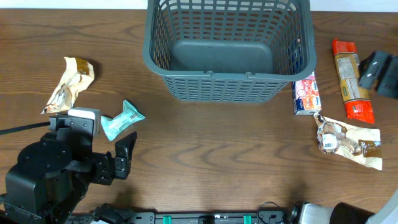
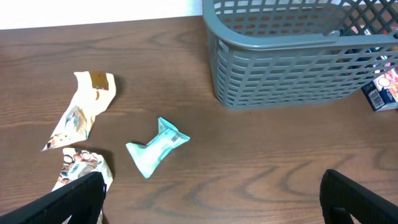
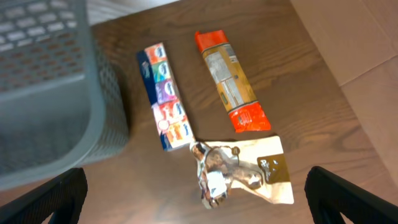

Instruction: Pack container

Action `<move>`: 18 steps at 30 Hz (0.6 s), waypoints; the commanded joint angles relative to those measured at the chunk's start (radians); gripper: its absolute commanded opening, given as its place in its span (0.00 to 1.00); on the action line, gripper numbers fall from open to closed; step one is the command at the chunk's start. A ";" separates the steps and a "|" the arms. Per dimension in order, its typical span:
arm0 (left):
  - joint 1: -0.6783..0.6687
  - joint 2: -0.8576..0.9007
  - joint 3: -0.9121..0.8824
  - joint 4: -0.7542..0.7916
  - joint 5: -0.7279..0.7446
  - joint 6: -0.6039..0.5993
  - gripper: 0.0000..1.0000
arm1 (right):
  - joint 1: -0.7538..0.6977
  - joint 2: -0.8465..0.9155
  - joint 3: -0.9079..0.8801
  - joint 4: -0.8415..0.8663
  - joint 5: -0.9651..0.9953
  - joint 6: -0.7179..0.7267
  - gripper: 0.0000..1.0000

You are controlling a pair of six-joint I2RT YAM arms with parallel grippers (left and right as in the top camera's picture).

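The container (image 1: 224, 87) sits at the far middle of the table (image 1: 205, 162), right way up, with its open mouth facing the ceiling. Its long side runs from left to right across the table, and the top of the overhead view cuts off its far rim. The part of its floor that shows looks bare, so I think the packing has hardly begun. Just beside its near right corner lies a flat colourful pack (image 1: 306, 93). Past that are a long orange packet (image 1: 351, 78) and a crumpled shiny wrapper (image 1: 345, 140). The pack and the orange packet both lie with their long sides pointing away from the robot, along the container's short wall. On the other side, well apart from the container, are a little teal packet (image 2: 157, 147) and a crumpled tan wrapper (image 1: 69, 84). The left gripper (image 2: 212, 186) has its jaws spread wide with nothing in them. The container is ahead of them and off to the right. The teal packet lies on a slant in front of them, one end aimed roughly at the container. The right gripper (image 3: 196, 180) also has its jaws spread wide and holds nothing. The shiny wrapper shows between them in the right wrist view, and the container is close on their left. I think the right arm is nearer the container and the left arm is nearest the teal packet. Anything picked up must go inward, over the rim, and down through the open top.
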 commanded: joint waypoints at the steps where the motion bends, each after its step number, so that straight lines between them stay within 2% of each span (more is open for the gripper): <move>1: 0.006 0.001 0.013 -0.014 -0.020 0.006 0.99 | -0.116 0.031 -0.008 0.027 -0.157 -0.087 0.99; 8: 0.006 0.001 0.013 -0.035 -0.033 0.006 0.99 | -0.235 0.164 -0.024 0.046 -0.376 -0.196 0.99; 18: 0.006 0.001 0.013 -0.111 -0.060 0.006 0.98 | -0.201 0.409 -0.035 0.024 -0.380 -0.260 0.99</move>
